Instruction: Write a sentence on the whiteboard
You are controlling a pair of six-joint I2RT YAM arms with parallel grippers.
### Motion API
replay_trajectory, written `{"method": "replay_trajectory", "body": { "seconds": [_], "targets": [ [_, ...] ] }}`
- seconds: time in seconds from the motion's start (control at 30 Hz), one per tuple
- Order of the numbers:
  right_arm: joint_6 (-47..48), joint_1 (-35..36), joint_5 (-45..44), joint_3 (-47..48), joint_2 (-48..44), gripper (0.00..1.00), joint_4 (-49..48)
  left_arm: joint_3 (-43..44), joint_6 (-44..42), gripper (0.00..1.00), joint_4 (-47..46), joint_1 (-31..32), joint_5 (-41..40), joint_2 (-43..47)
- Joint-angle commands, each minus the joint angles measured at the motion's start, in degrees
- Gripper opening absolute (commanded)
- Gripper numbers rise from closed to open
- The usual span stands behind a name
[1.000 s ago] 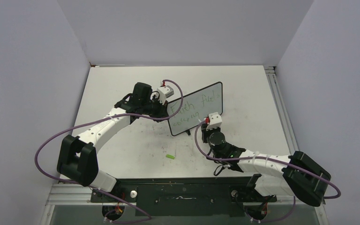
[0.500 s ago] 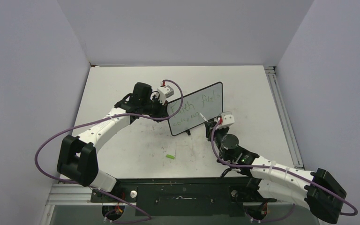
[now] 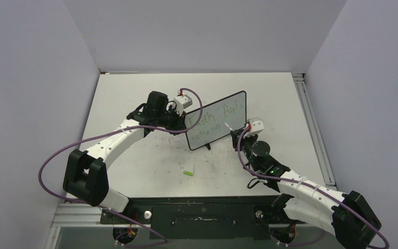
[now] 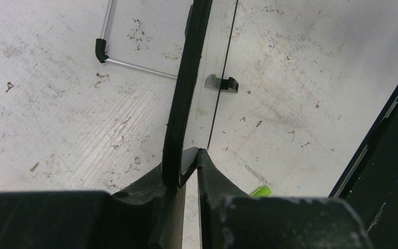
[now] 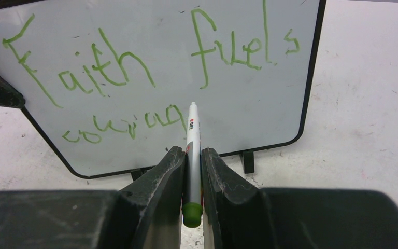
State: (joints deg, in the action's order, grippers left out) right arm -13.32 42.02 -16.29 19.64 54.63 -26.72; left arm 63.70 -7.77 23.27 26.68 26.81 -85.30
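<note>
Scuffed white tabletop (image 3: 269, 98) below; my left gripper (image 4: 192, 155) clamps the edge of the small black-framed whiteboard (image 5: 249, 104), my right gripper (image 5: 192, 151) pinches the white green-ended marker (image 5: 192, 135). To finish the green handwritten sentence (image 5: 119, 72), I'd press lightly and steadily.

White arms (image 3: 115, 139), black joints (image 3: 85, 174), black claws (image 5: 190, 153), purple cables (image 3: 40, 174)

The sentence (image 5: 150, 83) on the whiteboard (image 5: 249, 109) reads "Faith fuels" above what looks like "courag".
</note>
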Motion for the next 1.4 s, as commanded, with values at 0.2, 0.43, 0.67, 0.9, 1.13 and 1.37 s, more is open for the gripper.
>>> {"method": "replay_trajectory", "body": {
  "seconds": [0.2, 0.43, 0.67, 0.9, 1.13, 1.37],
  "targets": [
    [0.0, -4.4, 8.1, -2.6, -0.4, 0.05, -5.9, 0.2, -2.3, 0.00, 0.6, 1.2, -3.4, -0.3],
    [0.5, -4.4, 9.4, -2.5, 1.0, 0.05, -6.7, 0.5, -2.7, 0.00, 1.3, 1.4, -4.0, -0.3],
    [0.5, -4.4, 8.5, -2.8, 2.5, 0.05, -8.8, 0.5, -2.8, 0.00, 1.4, 1.4, -3.9, -0.4],
    [0.4, -4.4, 7.1, -2.5, 4.5, 0.05, -10.5, 0.5, -2.9, 0.00, 1.4, 1.4, -4.0, -0.2],
    [0.7, -4.4, 6.5, -2.4, 6.0, 0.05, -11.2, 0.5, -2.9, 0.00, 1.4, 1.4, -3.9, -0.1],
    [0.5, -4.4, 4.7, -2.7, 6.4, 0.05, -12.1, 0.5, -2.9, 0.00, 1.4, 1.4, -4.0, -0.1]
  ]
}}
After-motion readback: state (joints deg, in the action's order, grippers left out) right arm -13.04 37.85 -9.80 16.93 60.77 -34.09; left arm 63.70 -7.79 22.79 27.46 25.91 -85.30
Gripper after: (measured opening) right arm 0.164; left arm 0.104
